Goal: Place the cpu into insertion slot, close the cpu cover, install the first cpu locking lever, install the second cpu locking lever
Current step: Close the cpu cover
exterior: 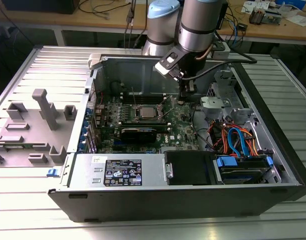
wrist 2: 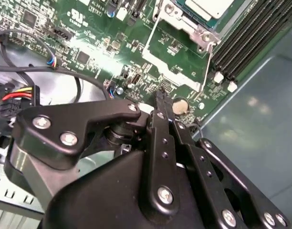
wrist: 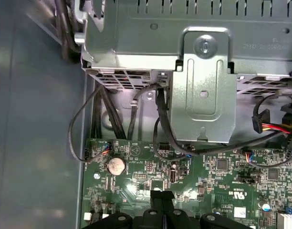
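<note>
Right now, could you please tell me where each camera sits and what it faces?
Exterior view: off the arm, looking down into the computer case; the arm shows.
Second wrist view: on the wrist, facing the green board and socket; closed jaws show.
First wrist view: on the wrist, facing the metal bracket; jaws show.
Both wrist views share the coin battery.

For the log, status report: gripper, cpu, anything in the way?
Gripper shut, tip near coin cell on green board. Cpu sits in insertion slot. Nothing over slot.
</note>
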Motion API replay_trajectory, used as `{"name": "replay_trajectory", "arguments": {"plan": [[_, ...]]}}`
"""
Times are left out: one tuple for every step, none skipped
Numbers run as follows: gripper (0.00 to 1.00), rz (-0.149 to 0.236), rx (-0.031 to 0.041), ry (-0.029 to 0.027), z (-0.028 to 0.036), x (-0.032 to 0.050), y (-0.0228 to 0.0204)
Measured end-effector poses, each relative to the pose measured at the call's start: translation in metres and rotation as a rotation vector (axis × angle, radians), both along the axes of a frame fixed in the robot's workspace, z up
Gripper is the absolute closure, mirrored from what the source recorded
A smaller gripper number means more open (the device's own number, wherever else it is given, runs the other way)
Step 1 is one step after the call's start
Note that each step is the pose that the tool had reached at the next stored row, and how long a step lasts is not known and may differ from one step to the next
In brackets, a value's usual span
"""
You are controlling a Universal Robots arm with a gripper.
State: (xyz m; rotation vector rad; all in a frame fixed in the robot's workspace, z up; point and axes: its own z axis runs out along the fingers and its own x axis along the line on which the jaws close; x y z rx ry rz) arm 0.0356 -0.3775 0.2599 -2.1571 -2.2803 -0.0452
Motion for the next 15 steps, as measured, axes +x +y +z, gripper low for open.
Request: {"name": "replay_trajectory", "arguments": {"plan": [[0.89,0.001,-0.0001,0.0005,-0.0020,0.0000,0.0000],[0.89,0.001,-0.0001,0.0008,-0.0049,0.0000,0.0000],[0.89,0.002,0.0000,0.0009,-0.0071,0.0001,0.0000],[0.89,0.003,0.0004,0.0013,-0.0080,0.0000,0.0000],[0.89,0.004,0.0008,0.0020,-0.0086,-0.0016,0.0000],[0.89,0.004,0.0007,0.0021,-0.0090,-0.0047,0.0000],[0.89,0.004,0.0009,0.0021,-0.0092,-0.0068,0.0000],[0.89,0.005,0.0007,0.0022,-0.0092,-0.0092,0.0000],[0.89,0.005,0.0011,0.0023,-0.0092,-0.0123,-0.0001],[0.89,0.005,0.0011,0.0022,-0.0092,-0.0132,0.0000],[0.89,0.005,0.0011,0.0022,-0.0092,-0.0134,0.0000],[0.89,0.005,0.0011,0.0022,-0.0092,-0.0136,0.0000],[0.89,0.005,0.0011,0.0022,-0.0092,-0.0138,0.0000],[0.89,0.005,0.0011,0.0022,-0.0092,-0.0142,0.0000],[0.89,0.005,0.0011,0.0022,-0.0092,-0.0147,0.0000]]}}
